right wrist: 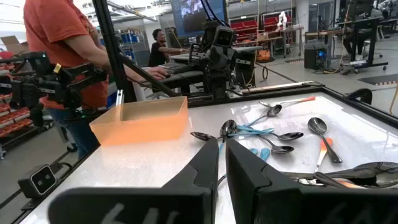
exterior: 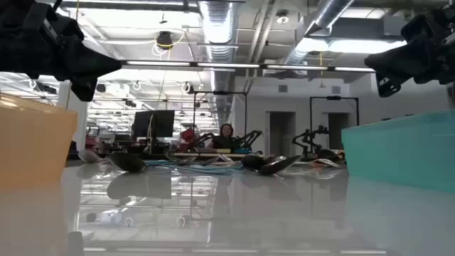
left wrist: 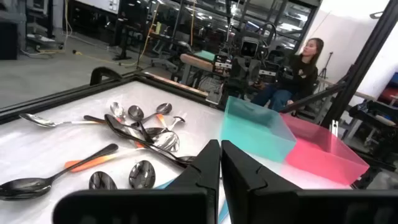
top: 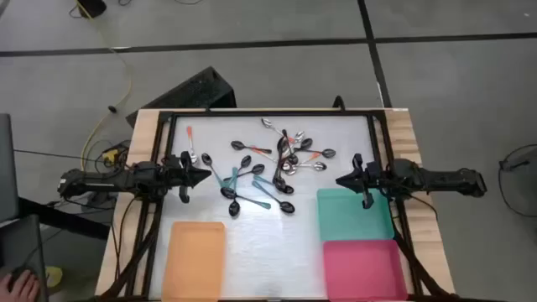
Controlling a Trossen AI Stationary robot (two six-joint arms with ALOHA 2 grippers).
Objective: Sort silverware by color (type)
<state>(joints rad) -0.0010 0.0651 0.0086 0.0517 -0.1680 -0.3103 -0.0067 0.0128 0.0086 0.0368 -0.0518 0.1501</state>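
Note:
The silverware point(top: 268, 164) lies in a loose heap on the white table's middle and far part: spoons with dark shiny bowls and teal, orange or plain metal handles. They also show in the left wrist view point(left wrist: 137, 134) and the right wrist view point(right wrist: 267, 134). One orange-handled spoon point(top: 191, 138) lies apart to the left. My left gripper point(top: 205, 176) hovers left of the heap, shut and empty, pointing right. My right gripper point(top: 340, 180) hovers right of the heap, slightly open and empty, pointing left. In the low view both the left gripper point(exterior: 117, 64) and the right gripper point(exterior: 368, 62) are well above the table.
An orange tray point(top: 195, 256) sits near left. A teal tray point(top: 352, 214) and a pink tray point(top: 365, 268) sit near right. A black frame point(top: 268, 113) borders the table. A person's hand point(top: 21, 285) shows off the table's near left; people stand in the room beyond.

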